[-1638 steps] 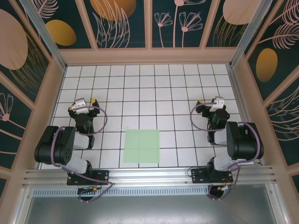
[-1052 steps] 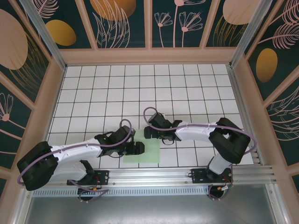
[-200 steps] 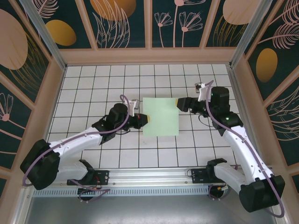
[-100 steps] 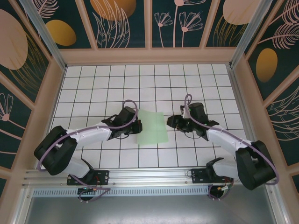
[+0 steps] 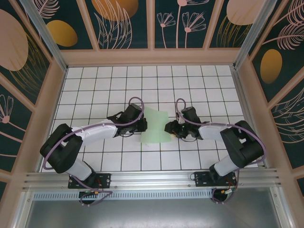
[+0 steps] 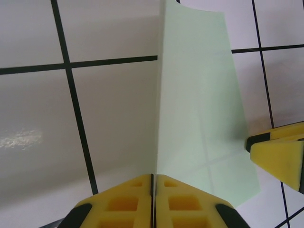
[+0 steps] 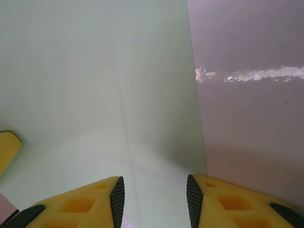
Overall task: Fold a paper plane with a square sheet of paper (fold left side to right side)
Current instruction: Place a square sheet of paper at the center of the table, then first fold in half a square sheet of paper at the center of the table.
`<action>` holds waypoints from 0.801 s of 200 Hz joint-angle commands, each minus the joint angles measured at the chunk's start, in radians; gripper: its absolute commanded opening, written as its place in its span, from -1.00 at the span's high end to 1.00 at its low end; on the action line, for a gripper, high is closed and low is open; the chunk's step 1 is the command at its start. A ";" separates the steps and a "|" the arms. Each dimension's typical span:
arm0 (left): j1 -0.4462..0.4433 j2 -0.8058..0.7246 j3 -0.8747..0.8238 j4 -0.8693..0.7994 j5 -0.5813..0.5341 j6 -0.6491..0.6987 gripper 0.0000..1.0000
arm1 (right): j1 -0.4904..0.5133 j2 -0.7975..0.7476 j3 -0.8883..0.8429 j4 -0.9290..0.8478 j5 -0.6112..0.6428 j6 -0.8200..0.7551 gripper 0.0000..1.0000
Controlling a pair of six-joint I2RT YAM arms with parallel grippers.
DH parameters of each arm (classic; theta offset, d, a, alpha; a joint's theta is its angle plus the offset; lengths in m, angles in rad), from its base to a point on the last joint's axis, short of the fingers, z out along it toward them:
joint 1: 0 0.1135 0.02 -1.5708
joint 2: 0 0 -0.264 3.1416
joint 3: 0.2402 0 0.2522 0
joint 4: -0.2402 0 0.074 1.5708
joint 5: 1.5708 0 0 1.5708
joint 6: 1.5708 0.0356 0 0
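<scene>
The square sheet of paper, pale mint green with faint cross creases, sits mid-table between both grippers and looks narrower than a full square from above. My left gripper is at its left edge. In the left wrist view the jaws are pressed together with the sheet's edge running into the seam. My right gripper is at the right edge. Its jaws stand apart, and the sheet lies between and beyond them. A right fingertip shows past the sheet's far edge.
The white grid table is walled by a wooden frame with floral panels. An aluminium rail runs along the near edge by the arm bases. Open tiles lie behind and to both sides of the sheet.
Both grippers moved closer together and nearer the table's middle, carrying the sheet along. The sheet looks narrower than a second ago. The right jaws have narrowed.
</scene>
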 commanded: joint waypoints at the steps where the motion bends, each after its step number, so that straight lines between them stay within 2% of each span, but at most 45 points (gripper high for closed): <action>1: 0.005 0.011 0.035 -0.006 0.037 0.016 0.66 | 0.019 0.035 0.023 -0.010 0.034 -0.012 0.14; 43: 0.005 0.038 0.070 0.052 0.133 -0.004 0.29 | 0.019 0.042 0.017 -0.070 0.073 -0.035 0.14; 88: 0.005 0.094 0.117 0.121 0.222 -0.025 0.06 | 0.019 0.044 0.013 -0.094 0.094 -0.054 0.14; 133: 0.003 0.149 0.133 0.169 0.269 -0.046 -0.07 | 0.013 0.015 -0.005 -0.049 0.076 -0.045 0.13; 160: 0.004 0.162 0.128 0.184 0.280 -0.052 -0.10 | -0.025 -0.047 -0.021 -0.030 0.050 -0.048 0.11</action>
